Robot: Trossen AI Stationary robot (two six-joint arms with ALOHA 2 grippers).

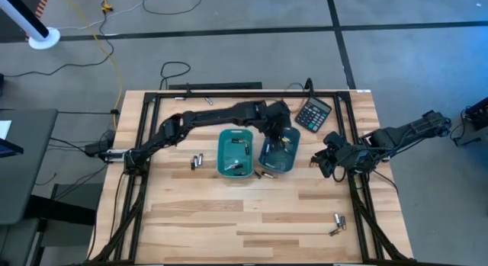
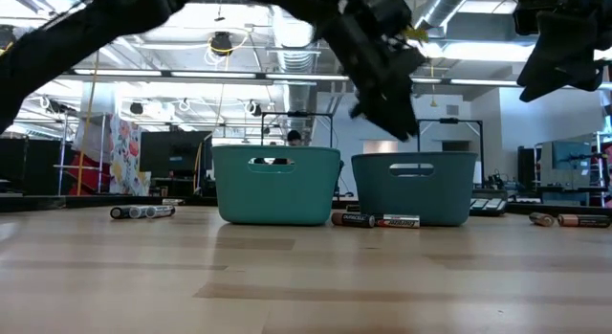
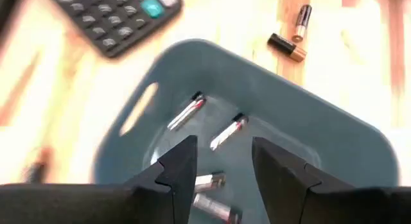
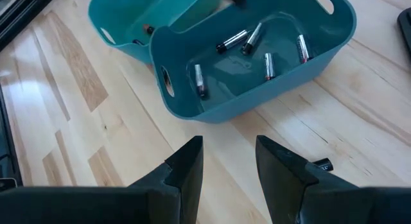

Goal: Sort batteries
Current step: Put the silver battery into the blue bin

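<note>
Evidently a drop is in hand: small silvery cylindrical batteries (image 4: 266, 65) lie in the darker teal plastic bin (image 1: 277, 155), under the left hand (image 3: 221, 163), fingers apart and empty. Next comes a move back over the lighter teal bin. The right hand (image 4: 228, 161), fingers parted, waits at three o'clock.

Pale smooth wooden table (image 1: 229, 220), matt teal plastic trays (image 4: 257, 99), shiny metallic batteries (image 4: 267, 65).

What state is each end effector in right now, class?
Left end effector: open, empty, over the darker teal tray.
Right end effector: open, empty, above the table.
</note>
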